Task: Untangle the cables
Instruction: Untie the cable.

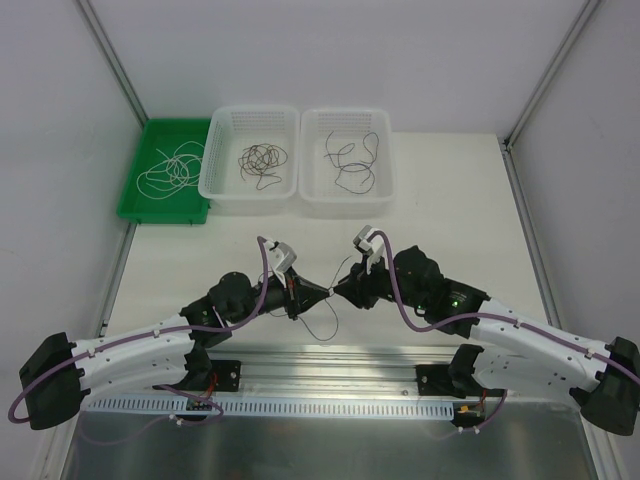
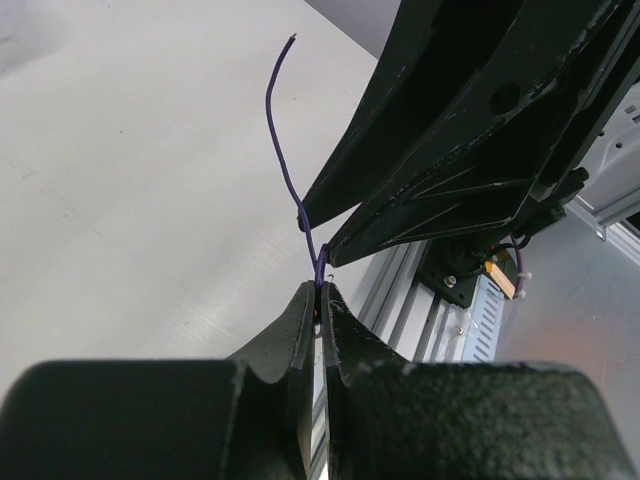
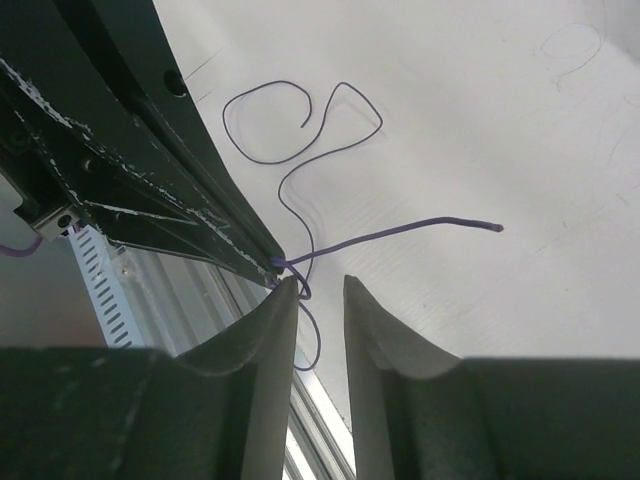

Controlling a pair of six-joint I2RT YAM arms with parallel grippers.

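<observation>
Upper left of the top view, a whitish cable (image 1: 170, 172) loops in the green tray (image 1: 160, 214). Next along, dark cables (image 1: 262, 160) curl in two white baskets (image 1: 250, 203). Down at centre, over the desk (image 1: 450, 220), my left jaws are clamped tight on a thin purple cable (image 2: 283, 160), pinching it at the tips. Just right, my right jaws stand apart with nothing between them. The cable passes beside one tip, and its loose length coils on the desk.

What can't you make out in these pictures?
Top view: left hand and right hand, tip to tip, cover where the thin purple wire is pinched.
Right wrist view: the wire's lower end disappears behind a finger.
Top view: dark cables in white mesh baskets, too small to judge.
</observation>
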